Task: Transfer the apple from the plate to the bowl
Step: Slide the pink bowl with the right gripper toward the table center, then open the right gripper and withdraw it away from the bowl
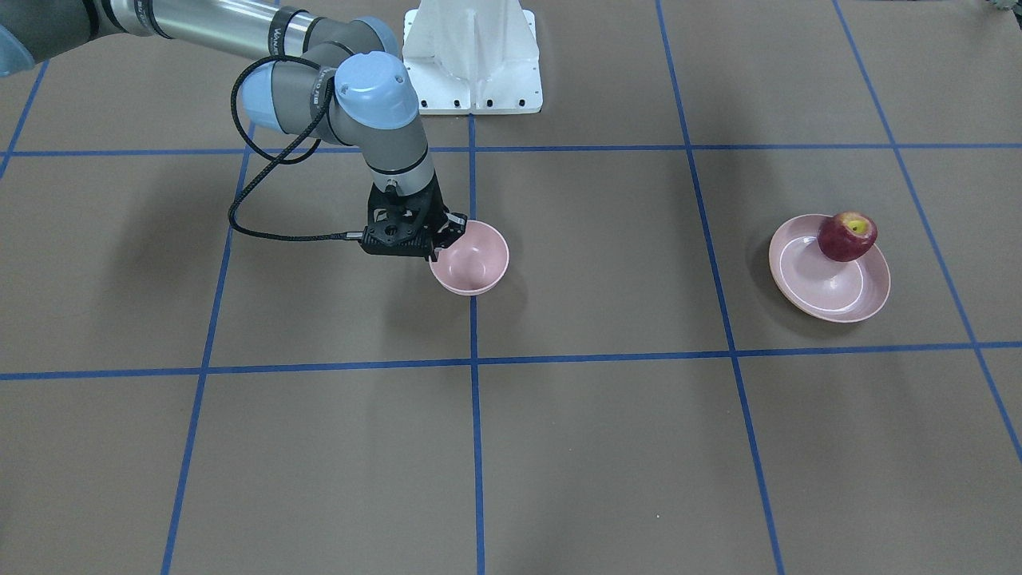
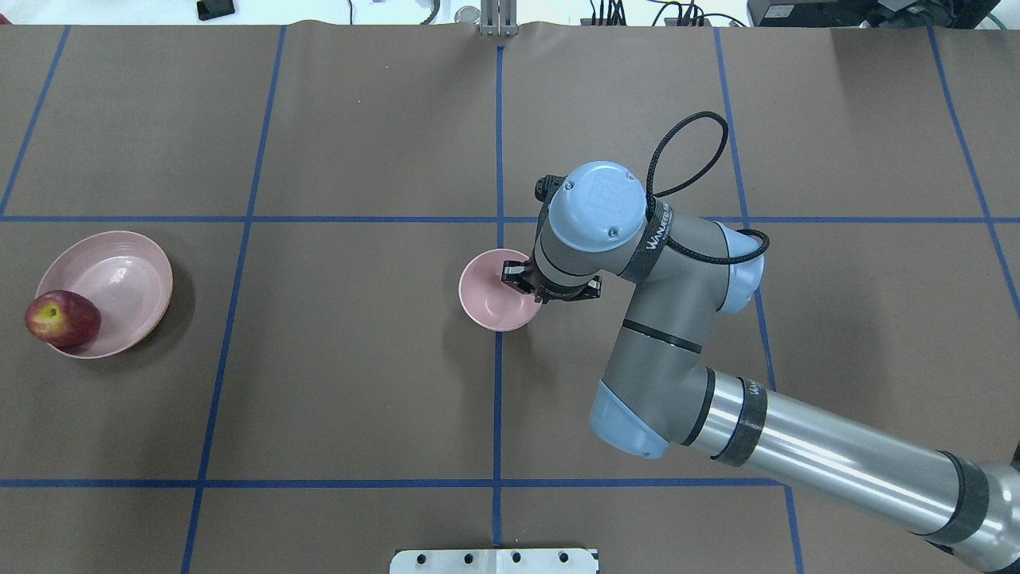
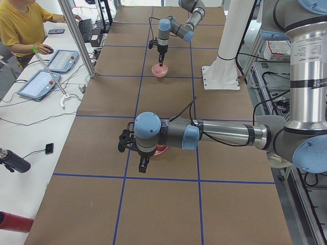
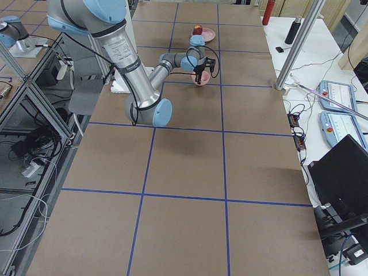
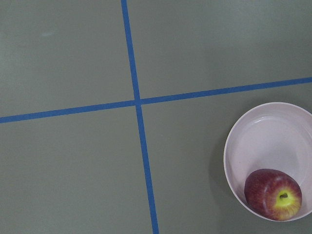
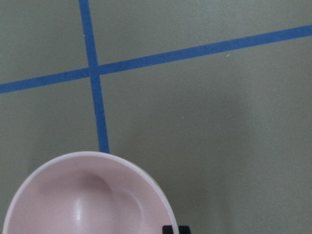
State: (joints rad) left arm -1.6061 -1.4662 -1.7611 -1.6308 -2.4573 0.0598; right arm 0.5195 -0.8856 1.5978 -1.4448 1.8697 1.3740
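Observation:
The dark red apple sits on the edge of the wide pink plate; both also show in the overhead view, apple and plate, and in the left wrist view, apple and plate. The small deep pink bowl stands near the table's middle. My right gripper is shut on the bowl's rim, one fingertip just outside it. My left gripper hangs high over the plate end. I cannot tell whether it is open.
The white robot base mount stands at the table's robot side. Blue tape lines cross the brown table. An operator sits at a side bench with tablets, behind a metal post.

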